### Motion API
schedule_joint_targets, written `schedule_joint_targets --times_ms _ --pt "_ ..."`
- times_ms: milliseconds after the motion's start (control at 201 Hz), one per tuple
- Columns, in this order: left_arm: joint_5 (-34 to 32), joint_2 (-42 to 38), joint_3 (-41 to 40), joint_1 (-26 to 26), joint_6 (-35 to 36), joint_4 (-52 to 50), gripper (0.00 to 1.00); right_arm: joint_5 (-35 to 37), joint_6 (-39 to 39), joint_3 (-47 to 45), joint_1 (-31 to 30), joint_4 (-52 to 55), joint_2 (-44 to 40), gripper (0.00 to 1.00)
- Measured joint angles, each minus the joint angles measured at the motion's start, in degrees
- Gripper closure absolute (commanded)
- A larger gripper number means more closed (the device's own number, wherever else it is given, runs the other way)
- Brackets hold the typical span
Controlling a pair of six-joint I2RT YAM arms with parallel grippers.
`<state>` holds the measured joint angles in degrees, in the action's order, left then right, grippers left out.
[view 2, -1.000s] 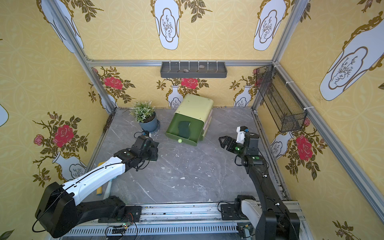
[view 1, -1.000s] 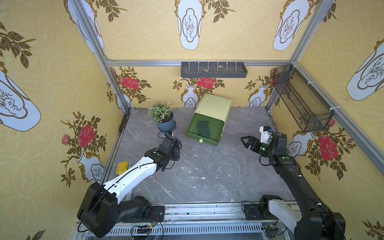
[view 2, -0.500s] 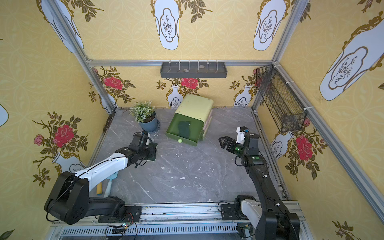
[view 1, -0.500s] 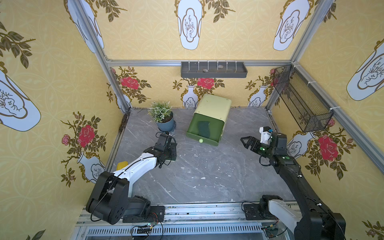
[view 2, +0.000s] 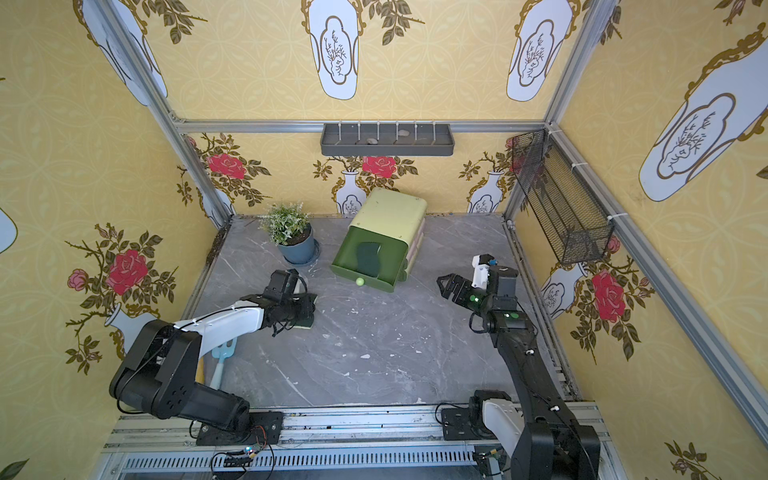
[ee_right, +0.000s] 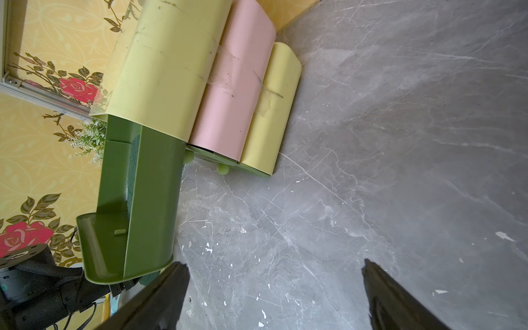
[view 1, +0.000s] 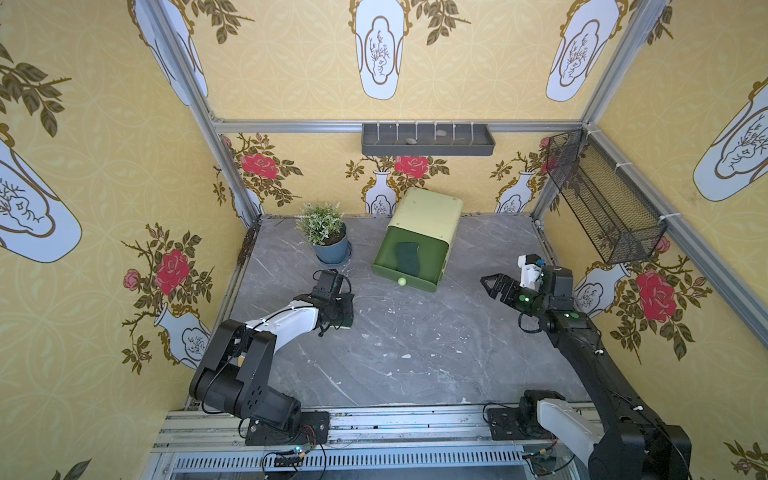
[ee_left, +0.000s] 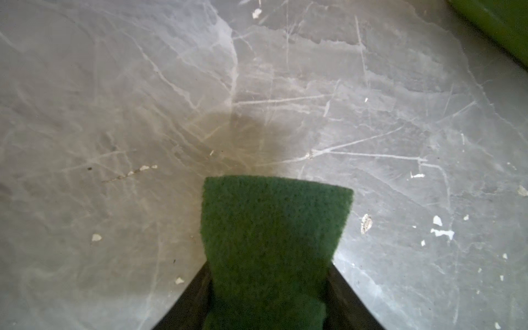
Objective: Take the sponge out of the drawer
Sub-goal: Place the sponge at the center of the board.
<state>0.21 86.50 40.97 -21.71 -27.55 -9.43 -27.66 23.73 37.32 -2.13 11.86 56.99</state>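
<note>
The green drawer [view 1: 434, 266] stands pulled out of the pale green cabinet [view 1: 428, 216] at the back. A dark green sponge [view 1: 409, 259] lies inside it, also seen in the right wrist view [ee_right: 133, 160]. My left gripper [view 1: 347, 309] is low over the table, left of and in front of the drawer, shut on another green sponge [ee_left: 274, 223] with a yellow underside [view 2: 306, 327]. The black fingers [ee_left: 197, 288] press its two sides. My right gripper [view 1: 490, 284] hovers open and empty to the right of the drawer, its jaws wide in the wrist view [ee_right: 274, 265].
A potted plant [view 1: 328, 241] stands just behind the left gripper. A blue hand shovel [view 2: 222, 361] lies under the left arm. A grey shelf tray [view 1: 428, 139] hangs on the back wall and a wire basket [view 1: 602, 203] on the right wall.
The left arm has folded back, bringing the held sponge a little toward the front and down near the table. The right arm has not moved.
</note>
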Motion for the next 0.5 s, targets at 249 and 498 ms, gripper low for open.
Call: schedule_joint_targets --times_ms 249,498 --pt "0.2 2.21 0.0 0.04 -1.05 1.22 0.41 0.0 0.0 0.0 -0.02 0.0 0.39 0.03" --pt "0.22 3.19 0.17 0.39 -1.64 1.92 0.31 0.0 -0.04 0.0 -0.02 0.0 0.44 0.02"
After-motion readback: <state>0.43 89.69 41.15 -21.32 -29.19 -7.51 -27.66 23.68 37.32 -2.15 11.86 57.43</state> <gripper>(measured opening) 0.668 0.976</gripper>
